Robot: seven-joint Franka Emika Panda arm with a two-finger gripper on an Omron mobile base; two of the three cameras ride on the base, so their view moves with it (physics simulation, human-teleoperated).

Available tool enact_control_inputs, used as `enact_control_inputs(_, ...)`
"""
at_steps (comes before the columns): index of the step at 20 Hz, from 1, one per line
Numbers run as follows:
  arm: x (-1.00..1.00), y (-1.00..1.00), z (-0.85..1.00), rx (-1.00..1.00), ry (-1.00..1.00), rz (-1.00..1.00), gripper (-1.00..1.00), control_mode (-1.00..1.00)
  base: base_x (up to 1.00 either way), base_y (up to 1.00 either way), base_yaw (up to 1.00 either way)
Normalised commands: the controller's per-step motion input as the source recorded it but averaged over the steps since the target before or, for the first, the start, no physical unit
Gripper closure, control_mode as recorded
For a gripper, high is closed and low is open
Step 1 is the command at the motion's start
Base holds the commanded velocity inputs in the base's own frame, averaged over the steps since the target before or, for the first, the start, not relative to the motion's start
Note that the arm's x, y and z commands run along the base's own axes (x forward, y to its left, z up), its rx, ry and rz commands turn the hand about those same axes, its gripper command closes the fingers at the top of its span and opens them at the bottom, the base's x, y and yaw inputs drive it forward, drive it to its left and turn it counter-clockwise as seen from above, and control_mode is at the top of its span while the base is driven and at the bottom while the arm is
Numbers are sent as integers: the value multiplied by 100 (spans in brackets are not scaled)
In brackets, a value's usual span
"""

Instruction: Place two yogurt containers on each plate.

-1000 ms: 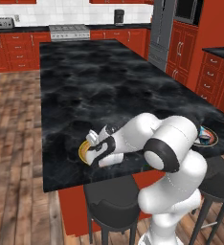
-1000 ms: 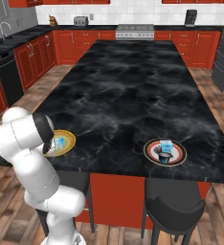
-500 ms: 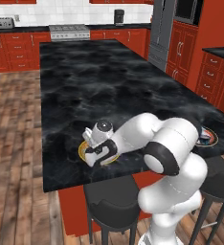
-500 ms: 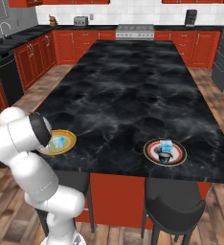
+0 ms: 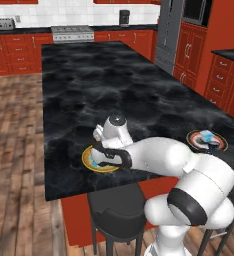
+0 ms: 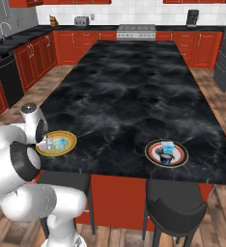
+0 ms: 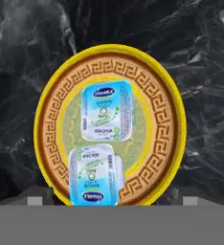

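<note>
Claw [image 5: 100, 159] in the left base view sits low over the round yellow-rimmed plate with the green centre [image 5: 89, 165] at the near edge of the black marbled surface [image 5: 114, 90]. You see light blue under it; the jaws themselves are hard to read here. The plate with the dark rim, orange-red ring and white centre [image 5: 193, 137] lies well apart toward the arm's right, with tubs on it.

Right base view: the yellow-rimmed plate [image 6: 69, 143] carries light-blue tubs just beside the white wrist. The red-ringed plate [image 6: 180, 157] carries two: one squat light-blue tub [image 6: 168, 146] and a second [image 6: 165, 158] touching it.

Hand view: looking straight down, two whitish-topped yogurt tubs rest on the yellow plate [image 7: 173, 119], the upper [image 7: 106, 111] at centre, the lower [image 7: 92, 176] touching it. Finger tips stand wide at either side, gripping nothing. Both tubs lie directly below the claw, so your next move is probably straight up and clear; each plate looks filled.
</note>
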Motion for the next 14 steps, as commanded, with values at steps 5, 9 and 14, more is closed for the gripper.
enact_control_inputs(5,-90,-100,98,0,-13,17,-100,-100,0,0,0)
enact_control_inputs(9,-100,-98,100,-8,-29,29,-100,-100,0,0,0)
enact_control_inputs(14,-100,-80,100,-6,-36,21,-100,-100,0,0,0)
